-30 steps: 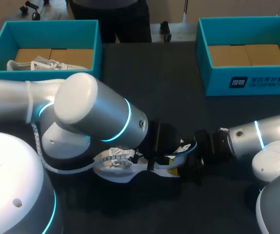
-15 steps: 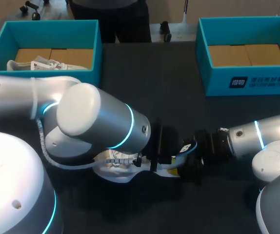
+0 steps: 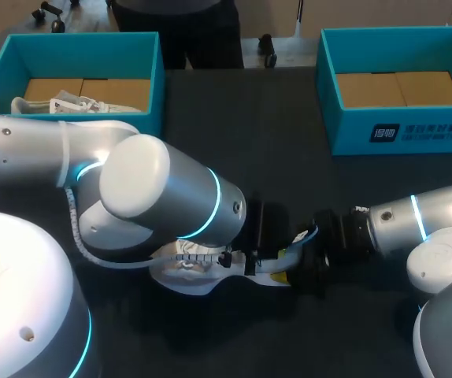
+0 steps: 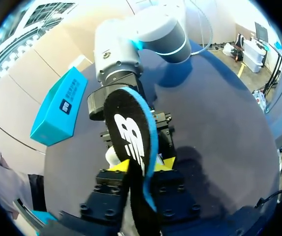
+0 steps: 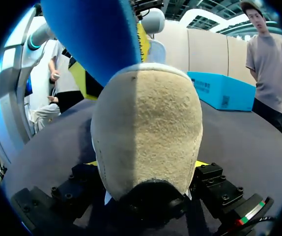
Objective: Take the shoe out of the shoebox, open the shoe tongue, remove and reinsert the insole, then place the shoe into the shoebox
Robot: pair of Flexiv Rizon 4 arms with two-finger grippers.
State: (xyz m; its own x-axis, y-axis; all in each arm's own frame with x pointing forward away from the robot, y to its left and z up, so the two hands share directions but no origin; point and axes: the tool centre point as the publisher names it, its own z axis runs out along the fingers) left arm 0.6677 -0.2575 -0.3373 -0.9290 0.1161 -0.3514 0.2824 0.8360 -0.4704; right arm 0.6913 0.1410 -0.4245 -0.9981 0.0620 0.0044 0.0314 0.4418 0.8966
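- The shoe (image 3: 185,266) lies on the dark surface (image 3: 273,142) between the two arms, outside both boxes. The right gripper (image 5: 147,164) is clamped on its heel from both sides.
- The insole (image 4: 131,142), black with a blue edge, stands on edge just above the heel opening, pinched in the left gripper (image 4: 140,166).
- This looks like the insole step, though I cannot tell whether it is coming out or going back in.
- Reinserting would call for feeding the insole toe-first into the opening with the heel held steady. The empty shoebox (image 3: 332,87) sits well apart.
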